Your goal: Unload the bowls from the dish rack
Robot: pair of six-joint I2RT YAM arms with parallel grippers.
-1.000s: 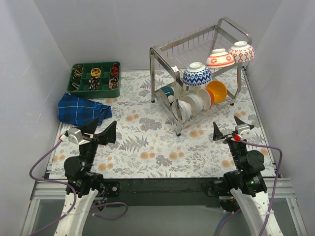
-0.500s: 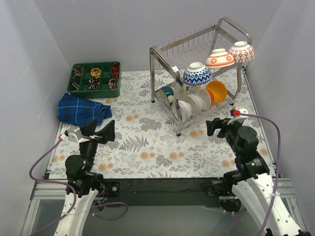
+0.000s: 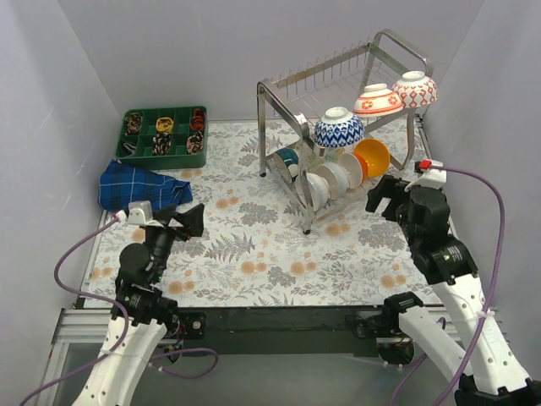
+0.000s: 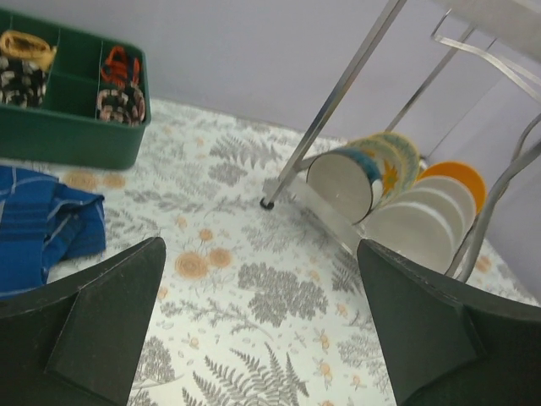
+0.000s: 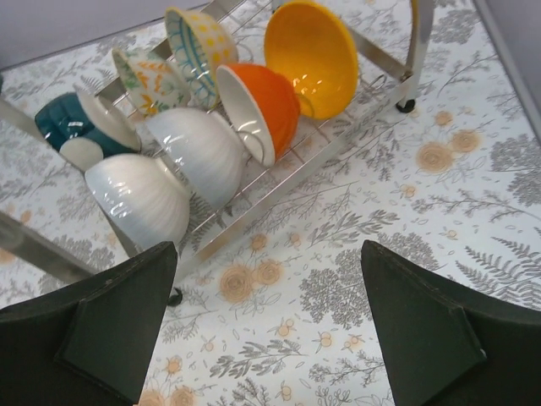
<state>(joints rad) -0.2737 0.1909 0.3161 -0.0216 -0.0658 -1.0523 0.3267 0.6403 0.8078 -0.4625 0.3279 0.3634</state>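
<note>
The left gripper (image 4: 260, 254) hangs open and empty over the flowered table (image 4: 254, 364). The right gripper (image 5: 269, 254), also spread wide and holding nothing, faces the lower shelf of the dish rack (image 3: 321, 80), near the closest white bowl (image 5: 139, 199). I would pinch that bowl's rim, then lift it clear of the prongs. Three bowls (image 3: 378, 101) sit upturned on the upper shelf. No writing is readable.

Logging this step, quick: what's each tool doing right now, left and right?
Left tool: open, holding nothing.
Right tool: open, holding nothing.
</note>
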